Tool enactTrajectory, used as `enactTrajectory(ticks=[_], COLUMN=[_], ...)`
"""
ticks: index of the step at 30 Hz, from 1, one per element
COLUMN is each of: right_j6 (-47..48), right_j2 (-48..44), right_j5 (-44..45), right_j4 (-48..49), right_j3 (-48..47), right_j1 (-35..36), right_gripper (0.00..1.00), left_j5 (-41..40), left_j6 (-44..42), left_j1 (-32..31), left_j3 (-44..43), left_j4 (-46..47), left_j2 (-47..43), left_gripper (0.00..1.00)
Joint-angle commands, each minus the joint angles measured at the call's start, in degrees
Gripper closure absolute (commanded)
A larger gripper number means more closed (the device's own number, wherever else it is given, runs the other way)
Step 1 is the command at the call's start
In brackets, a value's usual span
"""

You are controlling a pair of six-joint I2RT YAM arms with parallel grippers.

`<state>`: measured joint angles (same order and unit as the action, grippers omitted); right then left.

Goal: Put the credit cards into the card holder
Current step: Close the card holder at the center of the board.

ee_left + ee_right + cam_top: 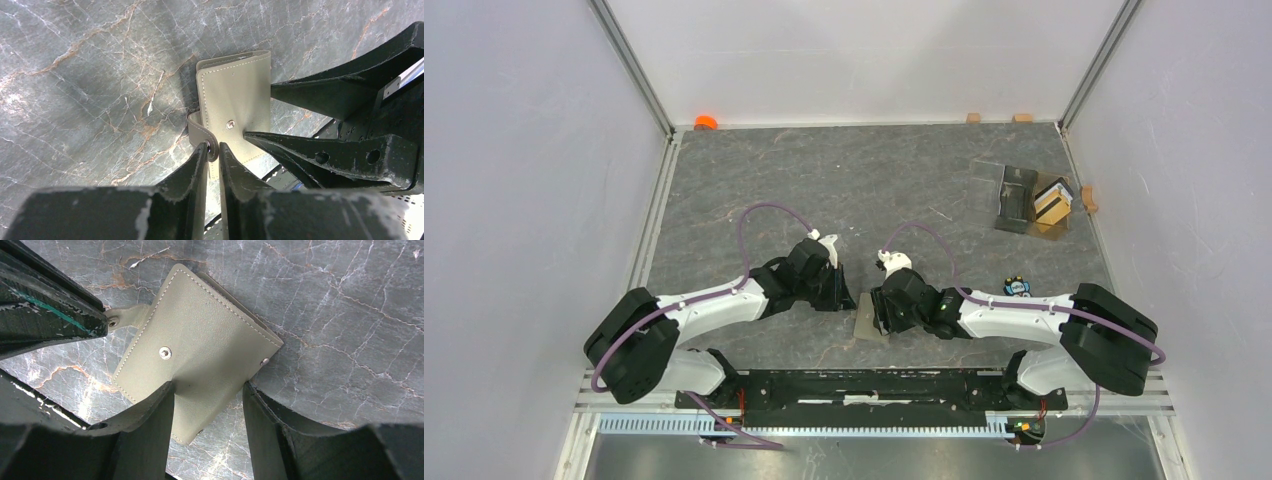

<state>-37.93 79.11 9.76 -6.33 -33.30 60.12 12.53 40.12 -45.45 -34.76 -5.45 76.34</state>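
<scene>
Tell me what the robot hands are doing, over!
Left gripper shut on tab of flat olive-khaki card holder. Right gripper part shut, gripping its body. Tan-orange credit cards in clear plastic box, far right. Nothing blocking.

Overhead; wrist close-ups on card holder (235, 100)

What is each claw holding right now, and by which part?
Left claw pinches the card holder by the snap end of its tab flap. Right claw is part shut, clamping the holder's body.

A clear plastic box (1016, 200) (far right) sits well apart from an orange cap (705, 122).
</scene>
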Motion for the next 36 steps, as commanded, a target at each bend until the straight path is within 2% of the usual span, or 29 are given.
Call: enactTrajectory(ticks=[1,13,16,36], right_j6=[0.1,-0.2,-0.3,-0.5], right_j2=[1.8,1.2,1.3,0.8], right_j5=[1.2,1.1,1.1,1.2], right_j4=[-2.7,-2.2,-2.2,-1.9], right_j3=[1.6,2.3,2.4,3.1], right_j1=[0.4,0.4,0.4,0.4], right_gripper=[0.44,0.44,0.44,0.44], left_j5=[-0.1,0.3,1.9,2.3], left_j6=[-1.7,-1.9,-1.5,-1.8], left_j1=[-0.2,-0.2,-0.2,-3.4], left_j3=[-1.3,-0.9,-0.5,-3.7], left_j4=[1.9,1.9,4.4,5.2], left_j2=[0.2,0.7,0.9,7.0], left_gripper=[0.81,0.92,0.98,0.98])
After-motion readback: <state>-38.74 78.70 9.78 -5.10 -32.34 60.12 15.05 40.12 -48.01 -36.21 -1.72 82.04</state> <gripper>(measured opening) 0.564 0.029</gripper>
